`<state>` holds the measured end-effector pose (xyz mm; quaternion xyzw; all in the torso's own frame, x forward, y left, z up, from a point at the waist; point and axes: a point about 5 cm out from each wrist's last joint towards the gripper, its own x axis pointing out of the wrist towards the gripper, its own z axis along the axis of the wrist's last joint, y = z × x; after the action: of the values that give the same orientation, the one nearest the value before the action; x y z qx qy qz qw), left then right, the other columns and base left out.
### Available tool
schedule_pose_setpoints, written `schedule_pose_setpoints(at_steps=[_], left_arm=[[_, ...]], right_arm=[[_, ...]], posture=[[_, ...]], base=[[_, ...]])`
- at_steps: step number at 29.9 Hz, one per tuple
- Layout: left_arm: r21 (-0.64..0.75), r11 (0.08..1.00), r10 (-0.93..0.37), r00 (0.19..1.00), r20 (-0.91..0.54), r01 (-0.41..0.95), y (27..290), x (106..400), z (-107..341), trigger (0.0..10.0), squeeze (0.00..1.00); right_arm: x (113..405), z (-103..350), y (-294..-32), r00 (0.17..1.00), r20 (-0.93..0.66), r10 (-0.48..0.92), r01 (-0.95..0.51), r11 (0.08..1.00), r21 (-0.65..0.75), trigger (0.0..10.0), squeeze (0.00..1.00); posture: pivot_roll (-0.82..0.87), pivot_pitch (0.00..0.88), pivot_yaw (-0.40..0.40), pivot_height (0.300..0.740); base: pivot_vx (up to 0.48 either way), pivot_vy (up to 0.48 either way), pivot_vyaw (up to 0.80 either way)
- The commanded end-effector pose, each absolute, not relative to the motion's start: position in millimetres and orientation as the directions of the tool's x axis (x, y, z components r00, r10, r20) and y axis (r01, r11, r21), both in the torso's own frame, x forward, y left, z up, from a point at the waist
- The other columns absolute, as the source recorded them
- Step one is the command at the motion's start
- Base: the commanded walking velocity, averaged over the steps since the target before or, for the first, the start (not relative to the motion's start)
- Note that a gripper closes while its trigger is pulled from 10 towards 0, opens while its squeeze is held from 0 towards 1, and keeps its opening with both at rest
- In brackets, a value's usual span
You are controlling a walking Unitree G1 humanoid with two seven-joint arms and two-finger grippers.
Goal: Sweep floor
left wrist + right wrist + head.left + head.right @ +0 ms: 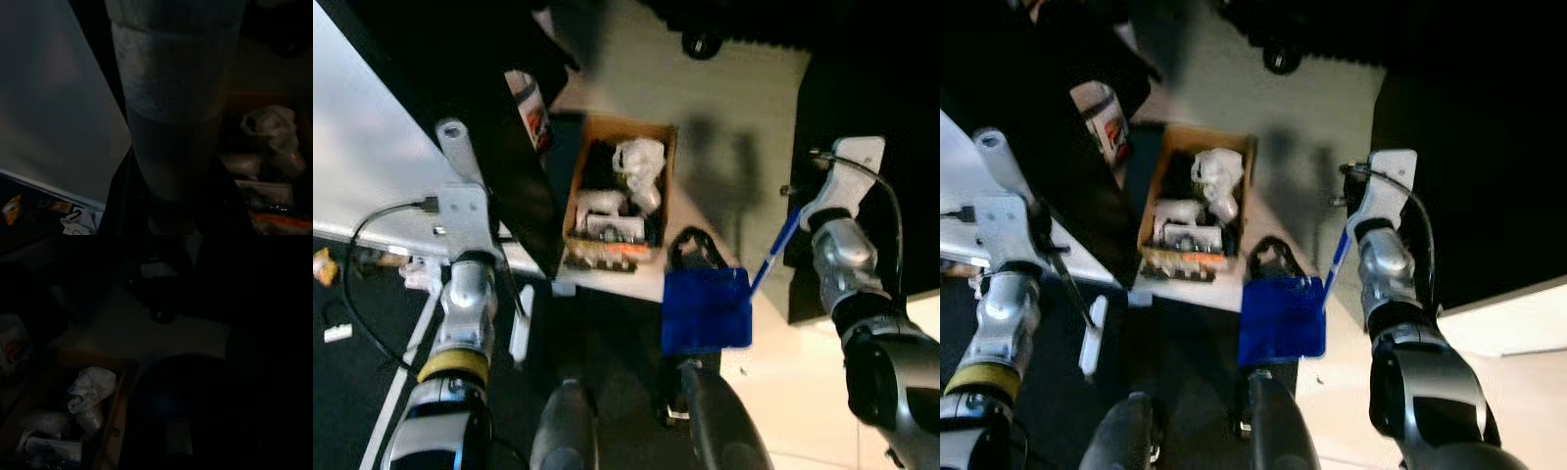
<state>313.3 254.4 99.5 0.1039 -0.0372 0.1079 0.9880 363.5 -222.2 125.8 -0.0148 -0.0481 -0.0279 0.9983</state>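
Note:
A blue dustpan hangs over the pale floor just ahead of my legs. Its blue handle runs up to my right gripper, which is shut on it; the black fingers blend into the dark furniture behind. My left gripper is raised at the left and is shut on a grey broom handle, whose end has a hanging hole. The same grey handle stands close up in the left wrist view. The broom's head shows as a long white piece against the dark floor.
An open cardboard box of white bags and clutter sits on the floor ahead. A white slab slants along the left, with a red-labelled cup beyond it. Dark furniture stands on the right. Small scraps lie on the dark floor at the left.

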Motion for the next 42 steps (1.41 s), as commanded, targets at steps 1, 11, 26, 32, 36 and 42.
schedule_pose_setpoints(at_steps=[1,11,26,32,36,42], left_arm=[[0.224,0.935,0.243,0.957,0.159,-0.274,270,310,111,10.0,0.00],[0.226,0.949,0.177,0.963,0.201,-0.222,265,324,123,10.0,0.00],[0.214,0.967,0.091,0.973,0.213,-0.138,238,357,142,10.0,0.00],[0.216,0.971,0.059,0.977,0.205,-0.104,225,367,147,10.0,0.00],[0.204,0.976,0.037,0.979,0.203,-0.079,216,370,148,10.0,0.00],[0.102,0.992,-0.091,0.970,0.226,0.069,163,383,157,10.0,0.00]], right_arm=[[360,120,-226,0.993,0.085,-0.077,0.076,0.997,0.008,10.0,0.00],[364,123,-227,0.992,0.073,-0.104,0.096,0.989,0.108,10.0,0.00],[370,142,-219,0.981,0.174,-0.086,0.063,0.989,0.131,10.0,0.00],[367,144,-205,0.970,0.239,-0.030,-0.003,0.991,0.135,10.0,0.00],[364,143,-200,0.967,0.256,-0.009,-0.025,0.991,0.129,10.0,0.00],[358,140,-199,0.962,0.274,-0.005,-0.033,0.991,0.133,10.0,0.00]], posture=[[0.04,0.347,-0.061,0.731],[0.01,0.444,-0.067,0.731],[-0.11,0.566,-0.067,0.731],[-0.14,0.574,-0.067,0.731],[-0.15,0.573,-0.061,0.731],[-0.16,0.557,-0.059,0.731]], base=[[0.000,0.000,0.00],[0.000,0.000,0.00],[0.000,0.000,0.00],[0.000,0.000,0.00],[0.000,0.000,0.00],[0.000,0.000,0.00]])
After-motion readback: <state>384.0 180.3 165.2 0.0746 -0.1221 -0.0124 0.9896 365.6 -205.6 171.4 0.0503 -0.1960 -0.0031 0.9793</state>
